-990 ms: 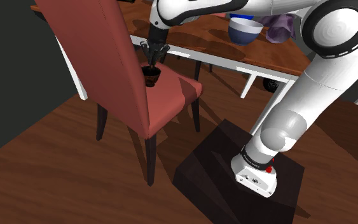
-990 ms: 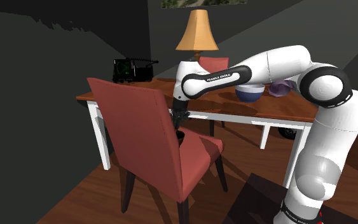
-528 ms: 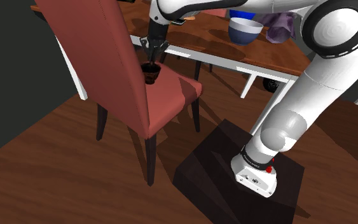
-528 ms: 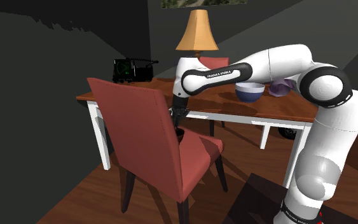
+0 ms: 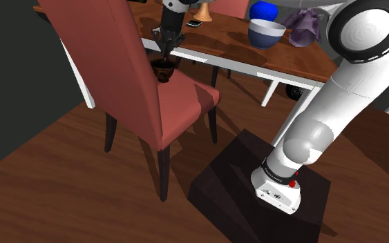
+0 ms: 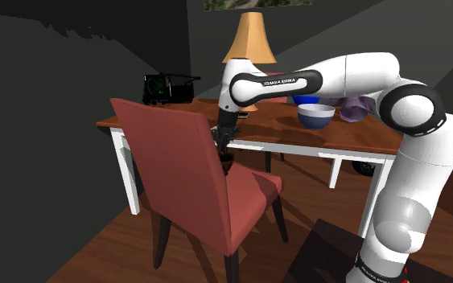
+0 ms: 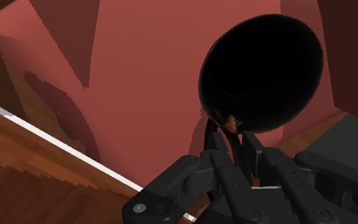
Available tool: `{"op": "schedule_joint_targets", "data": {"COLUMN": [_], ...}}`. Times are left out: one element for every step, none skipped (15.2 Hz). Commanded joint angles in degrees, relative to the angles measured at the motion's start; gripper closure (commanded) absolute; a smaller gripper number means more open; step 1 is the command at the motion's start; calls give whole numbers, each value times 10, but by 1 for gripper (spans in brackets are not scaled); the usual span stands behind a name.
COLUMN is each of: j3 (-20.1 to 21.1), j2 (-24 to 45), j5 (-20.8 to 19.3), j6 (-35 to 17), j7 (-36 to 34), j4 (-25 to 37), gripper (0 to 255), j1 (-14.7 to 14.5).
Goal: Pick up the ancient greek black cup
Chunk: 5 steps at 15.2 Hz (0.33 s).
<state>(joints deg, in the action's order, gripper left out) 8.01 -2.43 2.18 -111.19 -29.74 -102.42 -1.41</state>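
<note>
Pincer [image 7: 233,132] narrow, clamped on the near edge of the black cup [image 7: 260,70]. Cup hangs just over the red chair [image 5: 193,96] seat, close by the backrest, left of the table [image 5: 282,67]. Step looks like the lift. Next: rise straight up, grip firm, keep clear of the backrest.

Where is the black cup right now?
In the shoulder view's upper middle, the black cup is at the seat of the red chair, beside its backrest and below the table edge, its rim clasped by the gripper.
</note>
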Motion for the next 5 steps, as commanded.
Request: {"op": "schedule_joint_targets", "data": {"j3": [0, 0, 0, 0, 0], "j2": [-2, -1, -1, -1, 0], "j5": [0, 0, 0, 0, 0], "j6": [15, 23, 31, 32, 32], "j7": [0, -1, -1, -1, -1], "j4": [13, 22, 30, 31, 31], "gripper": [255, 255, 255, 255, 255], "j1": [0, 0, 0, 0, 0]}}
